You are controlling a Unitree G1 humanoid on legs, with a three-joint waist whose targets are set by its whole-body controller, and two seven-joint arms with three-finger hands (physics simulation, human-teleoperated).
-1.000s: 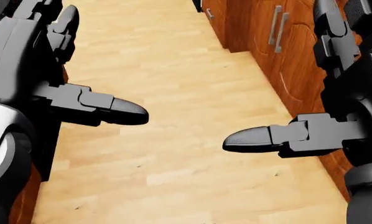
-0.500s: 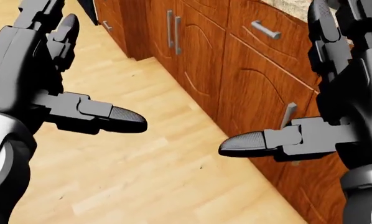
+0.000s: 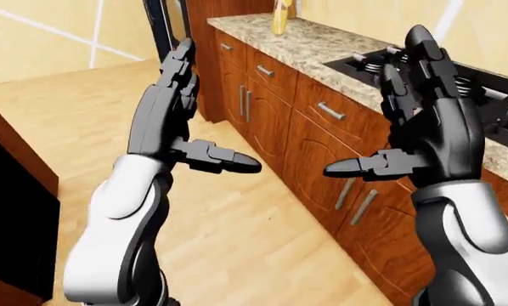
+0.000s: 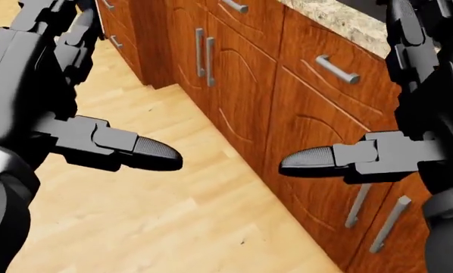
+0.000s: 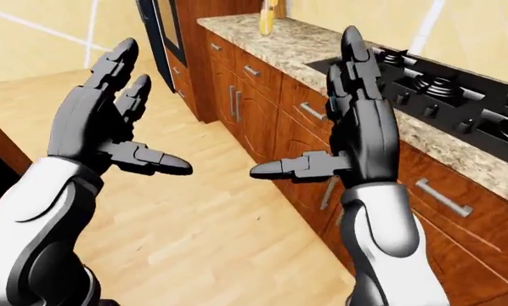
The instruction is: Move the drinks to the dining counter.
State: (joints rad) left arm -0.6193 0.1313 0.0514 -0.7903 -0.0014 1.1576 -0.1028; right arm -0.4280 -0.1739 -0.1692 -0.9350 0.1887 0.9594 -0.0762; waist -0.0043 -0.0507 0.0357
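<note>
Now you're carrying both hands empty beside the cabinets.

Your left hand [image 3: 173, 121] and right hand [image 3: 428, 137] are hanging open, fingers up, thumbs pointing inward, gripping nothing. The one likely drink, a yellow bottle [image 3: 280, 16], is standing upright on the granite surface [image 3: 322, 44] at the top of the left-eye view, well apart, lying up and rightward, so I'm judging your right hand nearer.
</note>
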